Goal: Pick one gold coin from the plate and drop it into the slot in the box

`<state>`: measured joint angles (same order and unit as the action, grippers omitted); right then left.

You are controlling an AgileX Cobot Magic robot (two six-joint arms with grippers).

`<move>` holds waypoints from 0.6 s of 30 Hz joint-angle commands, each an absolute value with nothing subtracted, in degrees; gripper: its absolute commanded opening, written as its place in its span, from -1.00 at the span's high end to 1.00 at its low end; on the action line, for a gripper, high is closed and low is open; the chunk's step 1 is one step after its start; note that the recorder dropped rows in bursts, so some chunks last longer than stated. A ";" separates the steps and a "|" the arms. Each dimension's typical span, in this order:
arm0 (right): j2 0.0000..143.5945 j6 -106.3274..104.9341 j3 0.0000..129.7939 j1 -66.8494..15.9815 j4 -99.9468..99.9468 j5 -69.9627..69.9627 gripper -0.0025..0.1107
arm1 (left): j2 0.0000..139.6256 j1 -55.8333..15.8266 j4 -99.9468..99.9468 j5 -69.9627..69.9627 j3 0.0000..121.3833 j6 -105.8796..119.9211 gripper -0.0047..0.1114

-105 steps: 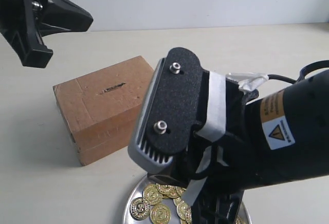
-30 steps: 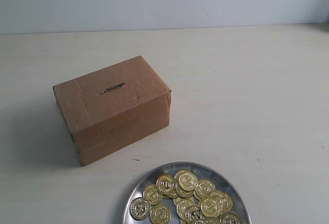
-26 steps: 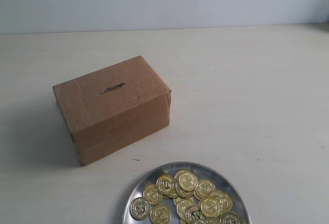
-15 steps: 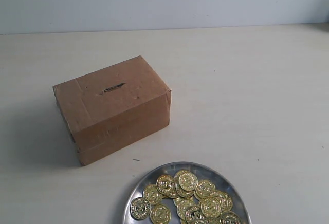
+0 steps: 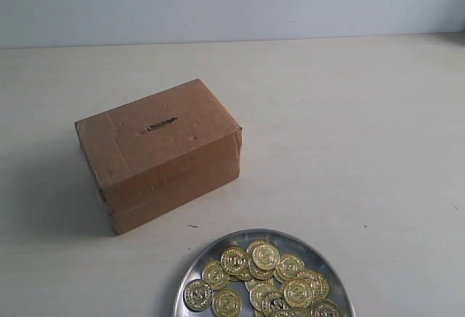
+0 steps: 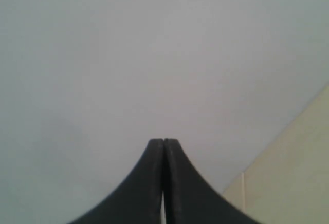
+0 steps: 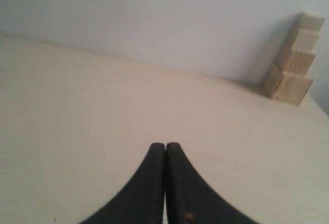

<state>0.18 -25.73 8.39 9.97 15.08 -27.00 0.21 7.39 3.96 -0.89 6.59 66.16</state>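
The brown cardboard box (image 5: 160,153) stands left of centre in the exterior view, its dark slot (image 5: 160,124) on the top face. In front of it at the bottom edge lies the silver plate (image 5: 190,272), holding several gold coins (image 5: 265,257). Neither arm shows in the exterior view. My left gripper (image 6: 163,141) is shut with nothing between its fingers, facing a pale wall. My right gripper (image 7: 165,145) is also shut and empty, above bare beige tabletop; box and plate are out of both wrist views.
A stack of pale wooden blocks (image 7: 293,67) stands against the wall in the right wrist view. The beige table (image 5: 349,128) stretches right of the box, and a grey wall (image 5: 232,1) backs it.
Both arms, which filled the exterior view 3.5 s ago, have withdrawn out of it. Over the last second the box, plate and coins have not moved.
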 commanded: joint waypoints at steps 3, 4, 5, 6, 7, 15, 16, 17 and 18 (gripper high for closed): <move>0.00 -25.39 0.00 10.31 10.94 -20.49 0.96 | 0.00 3.33 3.22 2.05 0.00 65.80 0.92; 0.00 -25.39 0.00 10.31 10.94 -17.98 0.96 | 0.00 2.95 3.22 1.94 0.00 65.80 0.92; 0.00 -25.39 0.00 10.31 10.89 -16.11 0.96 | 0.00 2.67 3.22 0.64 0.00 65.80 0.92; 0.00 -25.39 0.00 10.31 10.65 -14.36 0.96 | 0.00 2.18 3.22 0.52 0.00 65.80 0.92; 0.00 -25.39 0.00 10.31 10.04 -13.76 0.96 | 0.00 1.88 3.22 0.52 0.00 65.80 0.92; 0.00 -25.39 0.00 10.31 -10.37 -13.93 0.96 | 0.00 1.08 3.22 -7.81 0.00 65.80 0.92; 0.00 -25.39 0.00 10.31 -10.38 -14.35 0.96 | 0.00 1.08 3.22 -9.62 0.00 65.80 0.92; 0.00 -25.39 0.00 10.31 -9.91 -14.33 0.96 | 0.00 1.08 3.22 -11.27 0.00 65.80 0.92; 0.00 -25.39 0.00 10.31 -9.55 -14.33 0.96 | 0.00 1.08 3.22 -12.20 0.00 65.80 0.92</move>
